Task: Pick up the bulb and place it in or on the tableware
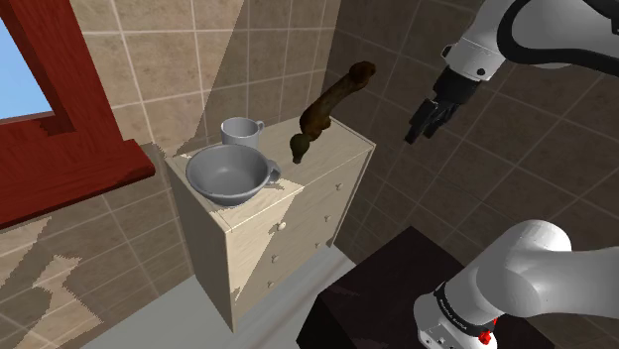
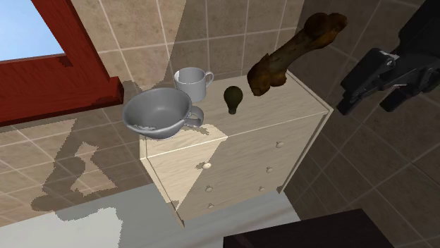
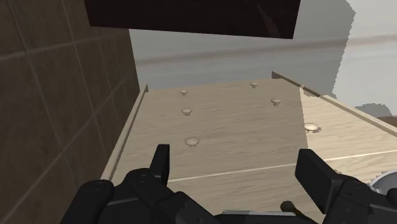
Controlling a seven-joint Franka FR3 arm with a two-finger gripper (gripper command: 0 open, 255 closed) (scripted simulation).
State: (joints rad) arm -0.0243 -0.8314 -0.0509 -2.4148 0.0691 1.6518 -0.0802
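The dark pear-shaped bulb (image 1: 297,149) stood untouched at 2 o'clock from the round grey bowl (image 1: 213,188) in the shoulder view. The black claw (image 1: 414,132) hung released, well apart from it; grasping and placing were not yet done.

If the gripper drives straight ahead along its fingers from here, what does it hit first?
Most likely the cabinet's drawer front, not the bulb on top. The open gripper looks at a slant along that face, so exactly where it would touch is unclear.

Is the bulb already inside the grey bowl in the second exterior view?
No, the dark bulb stands on the dresser top, apart from the grey bowl.
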